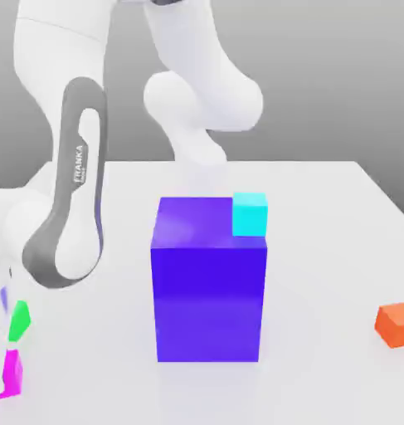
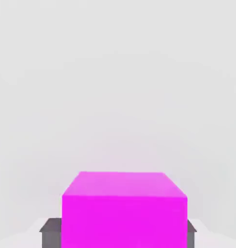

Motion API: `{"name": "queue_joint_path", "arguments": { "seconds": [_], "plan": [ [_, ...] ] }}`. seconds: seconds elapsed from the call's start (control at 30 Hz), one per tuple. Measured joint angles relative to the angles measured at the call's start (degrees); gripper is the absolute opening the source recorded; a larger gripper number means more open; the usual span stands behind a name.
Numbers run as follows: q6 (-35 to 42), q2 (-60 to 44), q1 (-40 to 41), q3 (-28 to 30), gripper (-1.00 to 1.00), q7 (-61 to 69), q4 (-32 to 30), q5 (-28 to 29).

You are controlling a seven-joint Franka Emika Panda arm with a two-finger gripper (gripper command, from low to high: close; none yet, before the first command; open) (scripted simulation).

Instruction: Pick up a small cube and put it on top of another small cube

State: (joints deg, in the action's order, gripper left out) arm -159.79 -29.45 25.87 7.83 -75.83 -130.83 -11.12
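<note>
White table [image 1: 338, 216] carries all items; its surface is plain and unmarked.

Panda arm [image 1: 72, 207]: white links with a grey side panel, descending along the exterior view's left edge of the table. The panel bears the word "FRANKA" in white capitals, reading lengthwise along the link. A second, smaller line of lettering beneath it is not legible.

Large blue block [image 1: 209, 282]: upright near the middle of the table, by far the biggest object on it. No markings.

Orange cube [image 1: 396, 324]: resting on the table near the exterior view's right edge, well apart from the blue block, turned slightly askew.

Cyan cube [image 1: 250, 214]: small, on the blue block's top, at its edge on the exterior view's right.

Magenta cube [image 1: 12, 373]: small, at the near corner of the table on the exterior view's left, directly below the gripper [image 1: 10, 344]. In the hand view the magenta cube [image 2: 124, 208] sits between two dark grey fingertips [image 2: 51, 233], one flush against each side; the jaws are closed onto it. A green part [image 1: 20, 320] shows just above the cube.
</note>
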Motion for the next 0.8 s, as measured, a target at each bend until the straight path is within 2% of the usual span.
{"name": "queue_joint_path", "arguments": {
  "seconds": [0.2, 0.47, 0.57, 0.7, 0.73, 0.8],
  "plan": [
    [6.7, 9.2, -1.7, 2.9, -1.0, -2.0, -2.4, 3.4],
    [9.2, 21.4, 2.3, 8.6, -1.0, 3.9, -11.9, 8.4],
    [8.2, 22.9, 4.3, 9.2, -1.0, 7.4, -14.4, 7.3],
    [1.7, 16.0, 6.3, 6.5, -1.0, 11.6, -14.3, 2.1],
    [0.6, 14.8, 6.8, 5.9, 1.0, 12.2, -14.3, 1.3],
    [0.6, 14.8, 6.8, 5.9, 1.0, 12.2, -14.3, 1.3]
  ]
}}
